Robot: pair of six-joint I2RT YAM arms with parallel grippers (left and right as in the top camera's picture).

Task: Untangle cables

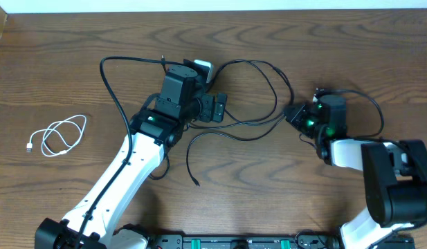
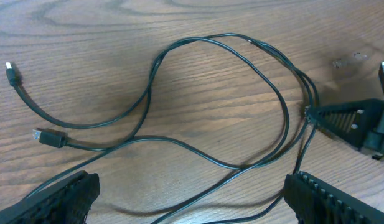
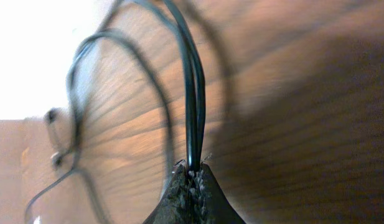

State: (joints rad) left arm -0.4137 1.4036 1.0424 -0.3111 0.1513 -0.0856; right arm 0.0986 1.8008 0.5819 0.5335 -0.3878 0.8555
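Long black cables (image 1: 258, 131) loop across the middle of the table, with one plug end (image 1: 197, 182) lying toward the front. My right gripper (image 1: 291, 114) is shut on a bunch of black cable strands (image 3: 193, 112), pinched at the fingertips (image 3: 193, 169). My left gripper (image 1: 218, 108) is open and hovers well above the black cables (image 2: 241, 99). Two plug ends (image 2: 48, 137) lie at the left of that view. A short white cable (image 1: 57, 135) lies coiled at the far left, apart.
A white camera (image 1: 201, 67) sits on the left arm's wrist. A black cable loop (image 1: 116, 83) runs from behind the left arm down its left side. The right arm's own black wire (image 1: 369, 111) arcs at the right.
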